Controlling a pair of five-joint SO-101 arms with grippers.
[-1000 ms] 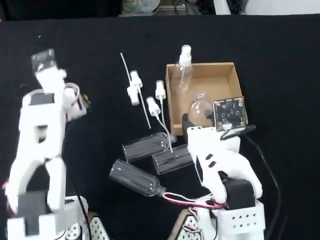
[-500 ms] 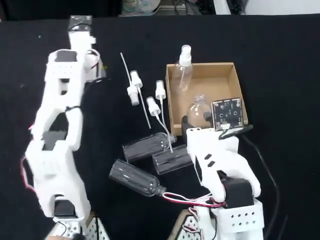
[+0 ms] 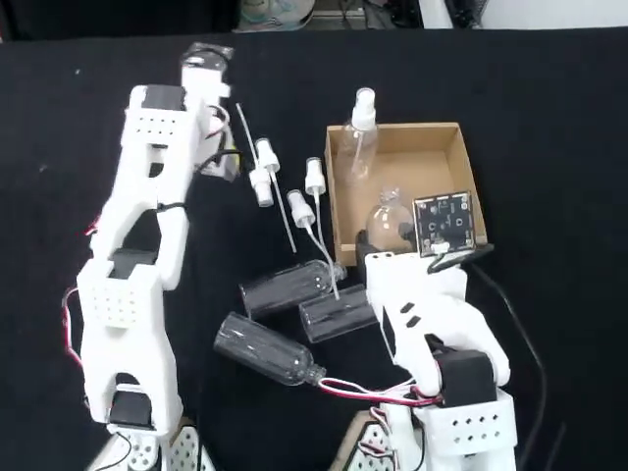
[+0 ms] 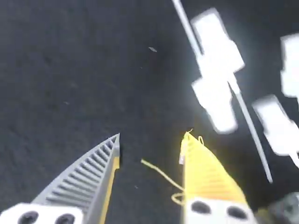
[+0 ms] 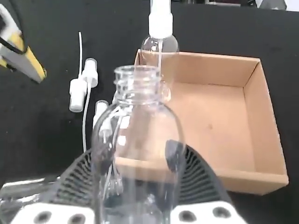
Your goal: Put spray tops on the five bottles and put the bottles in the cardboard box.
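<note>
My right gripper (image 5: 136,175) is shut on a clear uncapped bottle (image 5: 135,140), held upright at the near-left corner of the cardboard box (image 3: 446,147). A bottle with a spray top (image 3: 361,132) stands in the box's far-left corner. Three uncapped bottles (image 3: 289,287) lie on the black table in front of the box. Several loose spray tops (image 3: 263,175) with long tubes lie left of the box. My left gripper (image 4: 150,140) hovers open just left of those spray tops (image 4: 216,70), with nothing between its fingers (image 4: 100,170).
The black cloth covers the whole table (image 3: 549,118). The right arm's base and red cables (image 3: 373,392) sit at the near edge, close to the nearest lying bottle (image 3: 265,348). The left arm (image 3: 137,255) stretches along the table's left half.
My left arm has swung up from the near left and across to the right, ending beside the loose spray tops. The right arm and its bottle have stayed put.
</note>
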